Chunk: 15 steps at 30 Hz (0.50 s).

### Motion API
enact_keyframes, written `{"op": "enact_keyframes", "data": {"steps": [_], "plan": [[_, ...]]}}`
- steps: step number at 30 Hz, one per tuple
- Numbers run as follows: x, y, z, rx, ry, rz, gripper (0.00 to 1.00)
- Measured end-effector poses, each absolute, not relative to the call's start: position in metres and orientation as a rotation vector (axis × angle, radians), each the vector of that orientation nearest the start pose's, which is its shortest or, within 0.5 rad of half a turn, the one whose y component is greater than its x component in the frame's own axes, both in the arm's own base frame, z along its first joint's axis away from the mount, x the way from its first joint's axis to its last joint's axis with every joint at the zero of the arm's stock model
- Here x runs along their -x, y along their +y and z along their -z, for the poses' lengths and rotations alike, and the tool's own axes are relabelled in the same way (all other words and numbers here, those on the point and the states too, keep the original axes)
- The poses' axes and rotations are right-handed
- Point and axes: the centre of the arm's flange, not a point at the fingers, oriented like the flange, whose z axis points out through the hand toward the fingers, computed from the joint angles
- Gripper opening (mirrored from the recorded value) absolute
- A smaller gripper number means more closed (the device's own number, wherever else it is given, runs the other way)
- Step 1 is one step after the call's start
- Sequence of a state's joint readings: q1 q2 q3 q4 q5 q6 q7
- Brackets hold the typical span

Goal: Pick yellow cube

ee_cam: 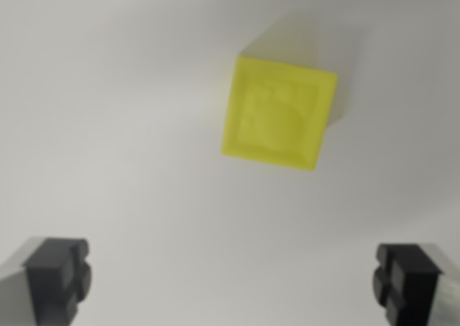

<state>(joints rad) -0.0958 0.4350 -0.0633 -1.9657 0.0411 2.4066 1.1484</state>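
Observation:
A yellow cube rests on a plain white surface in the upper middle of the wrist view, slightly rotated and a bit blurred. Its top face carries a faint embossed shape. My gripper is open, its two black fingertips showing at the bottom corners, one pad at the wrist view's left and the other pad at the right. Nothing lies between them. The cube sits above the gap between the fingers, a little toward the wrist view's right, and apart from both pads.
A white tabletop fills the whole view around the cube. A soft shadow falls beside the cube's upper right edge.

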Motion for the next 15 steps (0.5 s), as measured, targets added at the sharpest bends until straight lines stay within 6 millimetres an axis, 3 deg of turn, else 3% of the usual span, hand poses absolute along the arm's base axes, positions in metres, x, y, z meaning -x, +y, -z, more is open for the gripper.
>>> {"op": "enact_keyframes", "data": {"steps": [15], "plan": [[-0.614, -0.108, -0.214, 2.394, 2.031, 0.005, 1.00]]}}
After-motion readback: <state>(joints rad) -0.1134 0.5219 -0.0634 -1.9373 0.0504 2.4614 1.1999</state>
